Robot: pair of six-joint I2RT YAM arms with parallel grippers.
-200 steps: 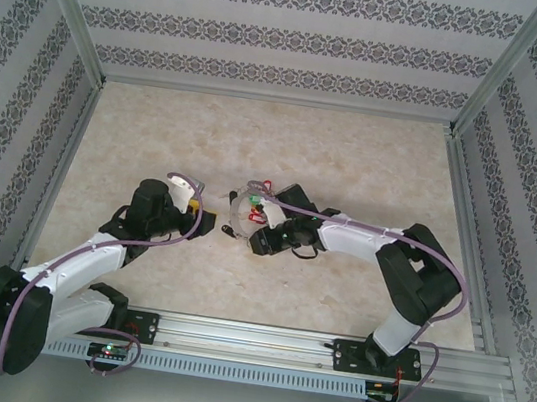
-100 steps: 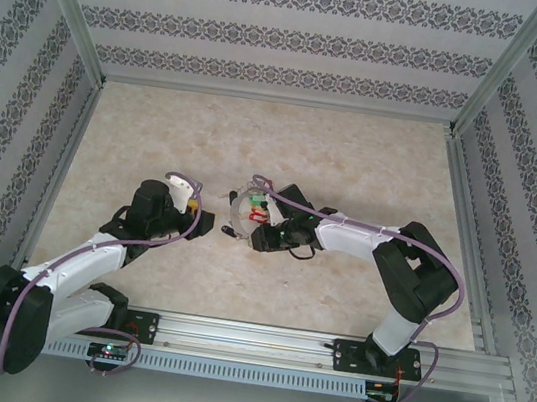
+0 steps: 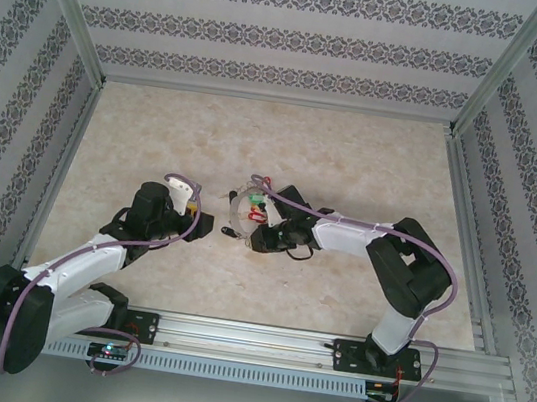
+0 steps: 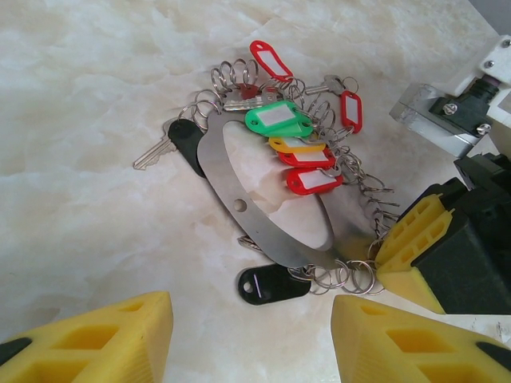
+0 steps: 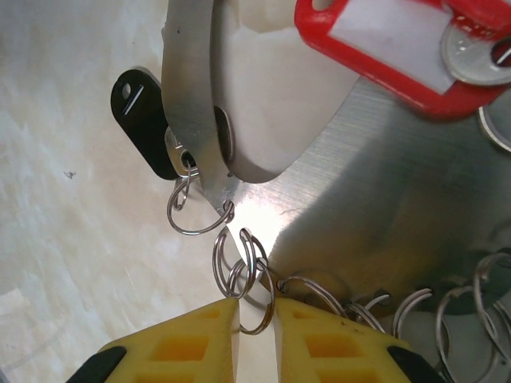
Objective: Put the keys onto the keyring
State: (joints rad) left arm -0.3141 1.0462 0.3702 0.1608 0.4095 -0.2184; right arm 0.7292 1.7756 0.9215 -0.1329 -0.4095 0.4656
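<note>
Down at the right gripper the two yellow fingers stand nearly together, leaving only a thin slit. In that slit they are closing on one of the keyring's small wire rings. Just beyond the fingertips the ring's flat metal band curves up and away, and a black fob hangs to the left of it. A red tag lies farther out over the band.

The left gripper is spread wide with nothing between its fingers, and bare table lies under the gap. Ahead of it the keyring lies flat, an oval loop. Its long axis slants from the near right, where the right gripper's yellow finger meets it, away to the far left. Green, yellow and red tagged keys cluster across its far half.

From above, the keyring sits between the two grippers. The right arm folds back at its elbow and reaches low and leftward to it. The left arm stretches forward, its gripper pointing right at the loop.
</note>
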